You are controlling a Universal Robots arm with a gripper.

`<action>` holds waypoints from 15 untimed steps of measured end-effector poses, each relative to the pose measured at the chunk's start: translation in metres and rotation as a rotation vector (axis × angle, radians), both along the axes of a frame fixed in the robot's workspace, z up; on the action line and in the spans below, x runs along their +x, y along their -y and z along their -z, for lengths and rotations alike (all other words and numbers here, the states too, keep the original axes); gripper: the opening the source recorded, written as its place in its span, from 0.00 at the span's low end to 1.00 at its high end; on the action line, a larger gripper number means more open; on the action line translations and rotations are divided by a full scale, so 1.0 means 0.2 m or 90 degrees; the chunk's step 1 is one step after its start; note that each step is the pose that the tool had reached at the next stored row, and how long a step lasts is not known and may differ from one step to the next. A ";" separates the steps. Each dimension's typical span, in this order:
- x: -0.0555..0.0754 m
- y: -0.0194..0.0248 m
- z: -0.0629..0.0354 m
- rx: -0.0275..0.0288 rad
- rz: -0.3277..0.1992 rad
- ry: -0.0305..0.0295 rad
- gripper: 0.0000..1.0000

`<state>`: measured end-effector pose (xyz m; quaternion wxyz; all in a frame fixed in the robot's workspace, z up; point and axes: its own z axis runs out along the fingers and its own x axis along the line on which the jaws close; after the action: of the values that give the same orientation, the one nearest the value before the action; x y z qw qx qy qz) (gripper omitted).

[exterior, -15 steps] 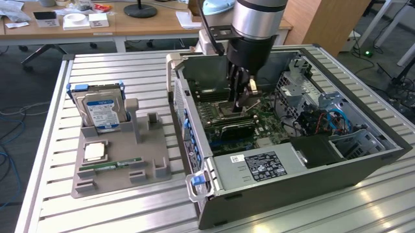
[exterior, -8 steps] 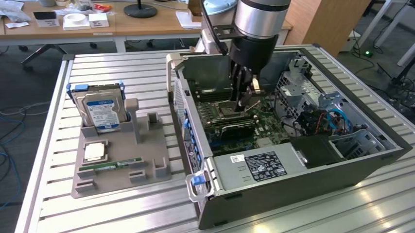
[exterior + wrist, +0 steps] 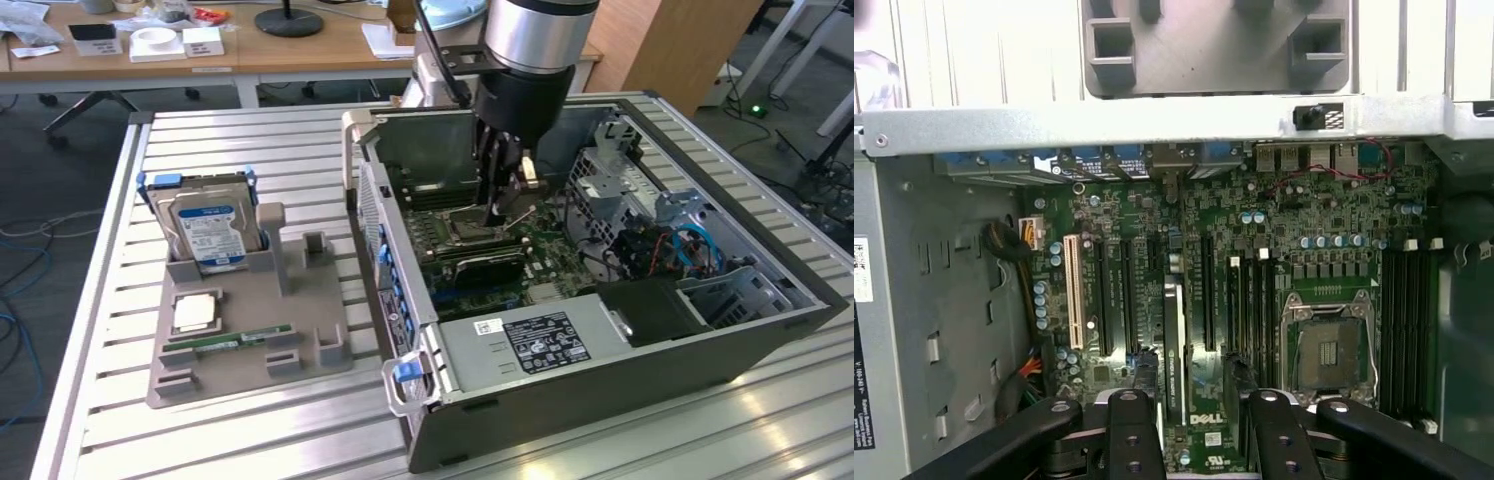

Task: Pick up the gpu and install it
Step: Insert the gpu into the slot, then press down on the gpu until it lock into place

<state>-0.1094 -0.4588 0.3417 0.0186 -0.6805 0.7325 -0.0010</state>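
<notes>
The gpu (image 3: pixel 1174 350) is a thin dark card seen edge-on, standing upright on the green motherboard (image 3: pixel 1324 225) among the long expansion slots. My gripper (image 3: pixel 1202 405) straddles it, open. One black finger (image 3: pixel 1132 430) is close beside the card and the other (image 3: pixel 1274 430) stands well clear of it. In the exterior view the gripper (image 3: pixel 505 212) reaches down into the open computer case (image 3: pixel 747 325), just above the dark card (image 3: pixel 478 268) on the board.
The empty CPU socket (image 3: pixel 1332 350) and memory slots (image 3: pixel 1404 320) lie beside the gripper. A grey parts tray (image 3: pixel 254 340) at the exterior view's left holds a hard drive (image 3: pixel 214 230), a small silver chip and a green memory stick (image 3: pixel 227 343). The case walls, the drive cage (image 3: pixel 627 170) and cables crowd the gripper.
</notes>
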 end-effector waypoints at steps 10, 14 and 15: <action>0.00 0.000 -0.010 0.0000 0.000 0.0000 0.40; 0.00 0.000 -0.010 0.0000 0.000 0.0000 0.40; 0.00 0.000 -0.010 0.0000 0.000 0.0000 0.40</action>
<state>-0.1094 -0.4588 0.3437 0.0186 -0.6806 0.7325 -0.0010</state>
